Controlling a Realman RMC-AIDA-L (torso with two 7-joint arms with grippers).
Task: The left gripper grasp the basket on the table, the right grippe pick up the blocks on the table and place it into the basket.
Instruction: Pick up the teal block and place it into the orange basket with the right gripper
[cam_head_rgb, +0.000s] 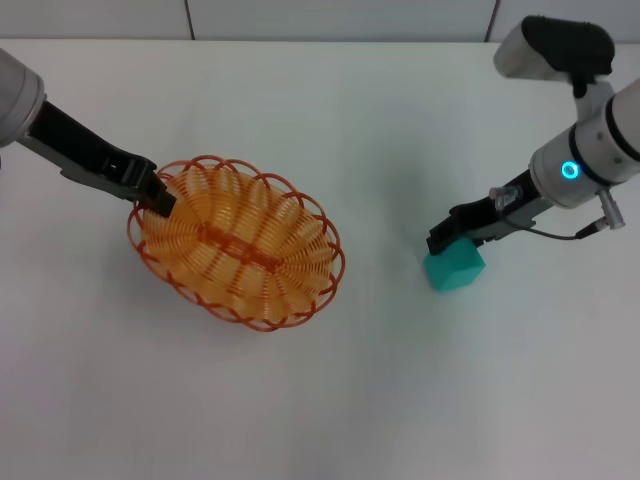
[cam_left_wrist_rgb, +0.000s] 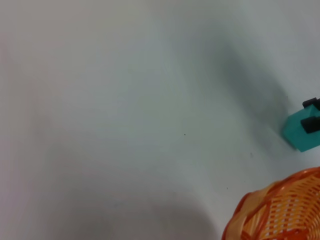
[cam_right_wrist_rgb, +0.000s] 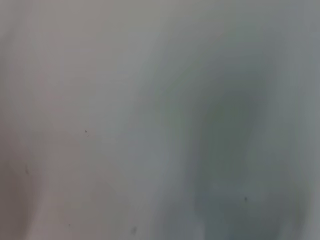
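The teal block sits on the white table right at the tips of my right gripper, my jaws straddling its far top edge; whether they have closed on it I cannot tell. The basket lies well off toward my left side, long axis slanting, my left gripper pinching its left rim.

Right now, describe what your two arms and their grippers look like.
The left arm is rounded grey-white, ending in a long dark link with a slim black left gripper. The right arm is a grey-white cylinder with a glowing cyan ring, a black-and-white housing above it, and a black right gripper with silver fittings and a thin dark cable looping alongside.
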